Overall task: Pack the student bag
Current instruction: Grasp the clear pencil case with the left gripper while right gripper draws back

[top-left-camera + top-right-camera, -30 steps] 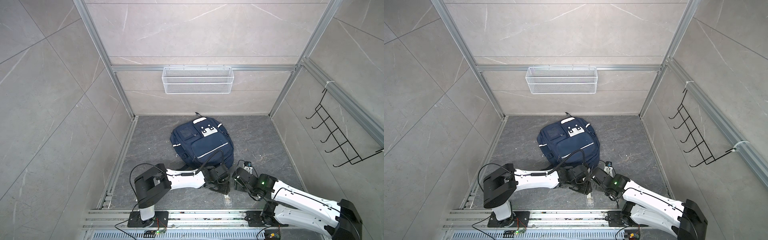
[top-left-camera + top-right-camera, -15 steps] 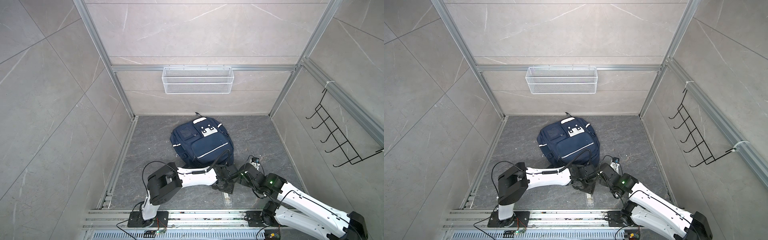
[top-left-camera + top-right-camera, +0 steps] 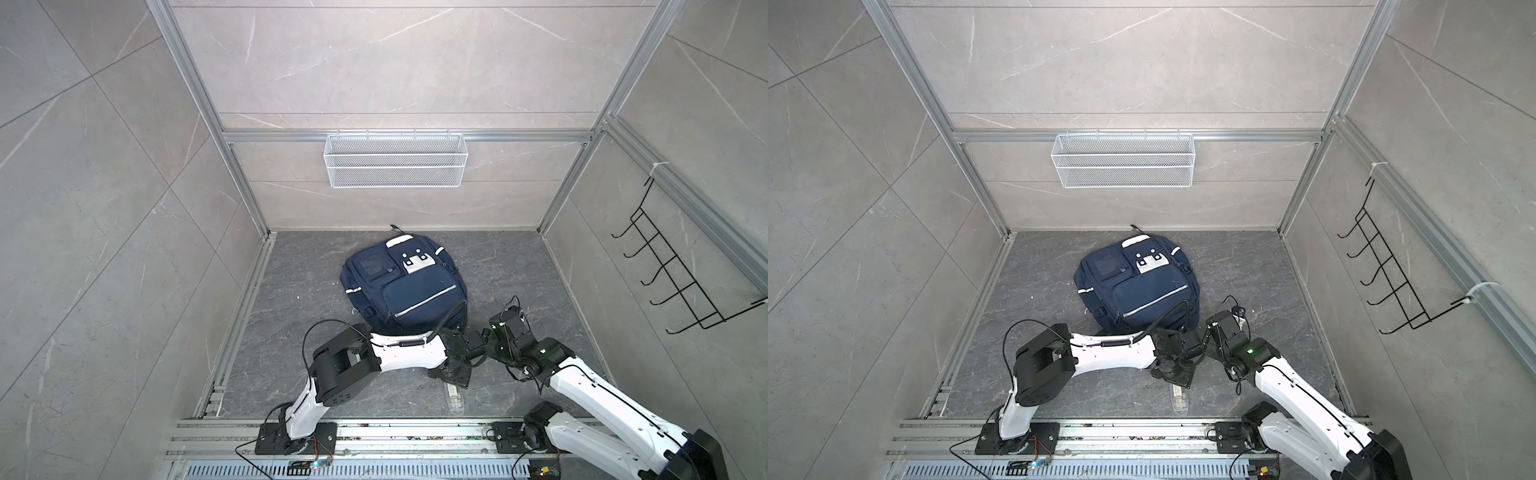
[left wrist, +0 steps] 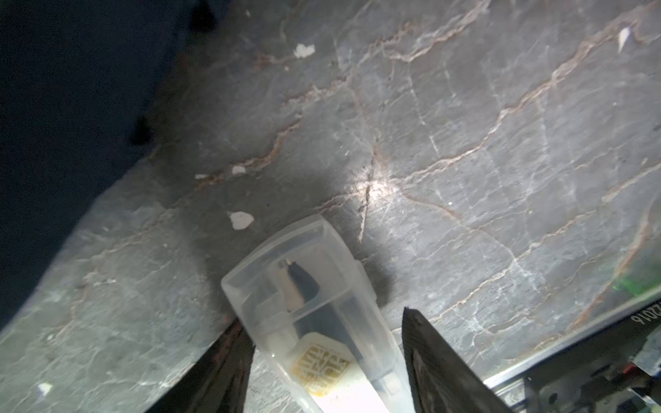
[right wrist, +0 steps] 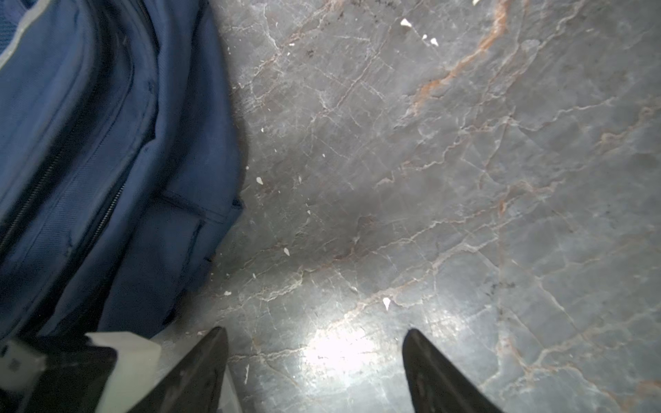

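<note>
Since a second ago the right arm has swung up and to the right in both top views. Its right pincer point(image 5: 314, 330) now hangs beside the lower right corner of the student bag point(image 3: 405, 291). The left arm's elbow has slid rightward, and the left pincer point(image 4: 322, 314) has stayed low over a clear case point(image 3: 455, 401).

The bag lies front-up on the grey tabletop point(image 3: 307, 332) at centre frame, up and left of both pincers. No open mouth shows on it.

The case lies below the bag in the frame, its long axis pointing roughly up towards it. The left pincer straddles the far part of the case with its jaws wide. One finger sits against the case wall and a sliver of tabletop shows by the other, so it looks unclamped. The right pincer is wide with nothing between its fingers.

The left arm is the nearer to the case, the right to the bag. Inside the case are a dark-tipped pen or pencil and a yellow-patterned label. Nothing shows in the wire basket point(image 3: 394, 166) on the back wall.
</note>
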